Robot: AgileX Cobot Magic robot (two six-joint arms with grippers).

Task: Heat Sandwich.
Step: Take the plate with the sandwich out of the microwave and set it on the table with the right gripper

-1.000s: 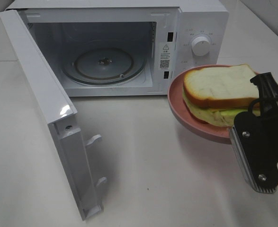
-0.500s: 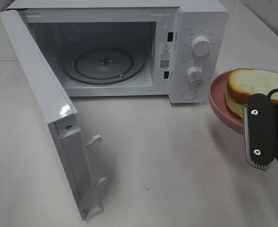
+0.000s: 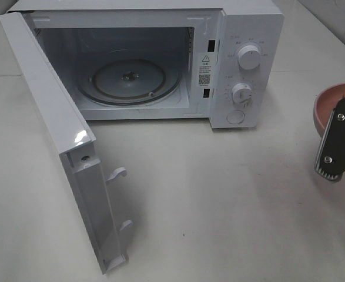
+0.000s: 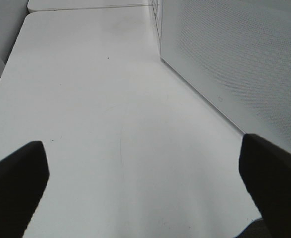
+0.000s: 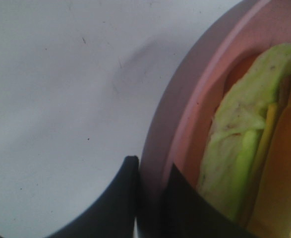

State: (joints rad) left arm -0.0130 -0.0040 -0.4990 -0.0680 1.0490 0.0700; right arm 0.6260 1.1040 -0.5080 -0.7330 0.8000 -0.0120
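So the microwave (image 3: 143, 59) sits on the white desk (image 3: 219, 205) with its door (image 3: 60, 147) swung wide open, and the glass turntable (image 3: 130, 79) inside has nothing on it. Off to the right of the microwave, well apart from it, the right gripper (image 5: 150, 198) has its jaws clamped on the rim of the pink plate (image 5: 185, 114), one jaw outside and one inside. The sandwich (image 5: 244, 148) sits on that plate, lettuce poking out the side, only a sliver visible from the high camera. The left gripper (image 4: 145, 183) hangs over bare desk beside the microwave's door, jaws spread wide, holding nothing.
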